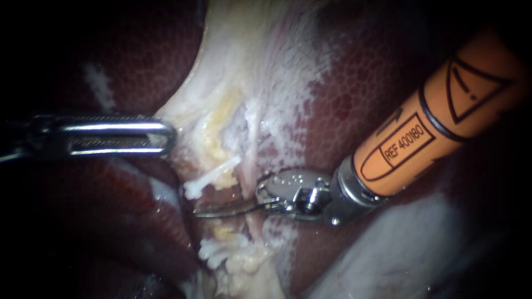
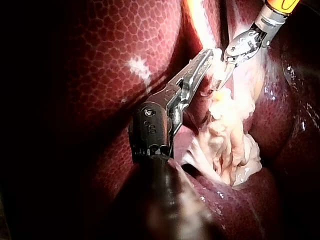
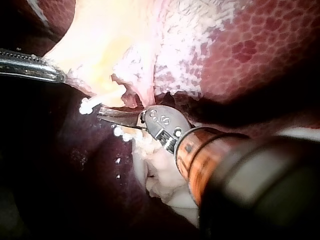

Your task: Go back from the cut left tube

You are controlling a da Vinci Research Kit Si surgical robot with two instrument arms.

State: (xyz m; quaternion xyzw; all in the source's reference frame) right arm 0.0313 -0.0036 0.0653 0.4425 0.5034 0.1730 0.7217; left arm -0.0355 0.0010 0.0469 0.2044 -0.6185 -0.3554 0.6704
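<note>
The cut tube shows as two stumps: an upper end with a white clip (image 1: 210,176) and a lower end with white clips (image 1: 224,248). My right instrument (image 1: 199,212), on an orange shaft, lies across the gap between them, its thin curved blades together and holding nothing. In the right wrist view the blades (image 3: 102,112) sit just under the upper clip (image 3: 87,105). My left instrument (image 1: 169,137) comes in level from the left, its slotted jaws shut on the edge of the pale tissue (image 1: 194,119) above the stumps. The left wrist view shows the same hold (image 2: 207,55).
Dark red mottled liver (image 1: 377,99) surrounds the pale band on both sides. A smooth whitish mass (image 1: 399,249) lies under the orange shaft at the lower right. Frayed pale tissue (image 2: 227,135) hangs below the stumps.
</note>
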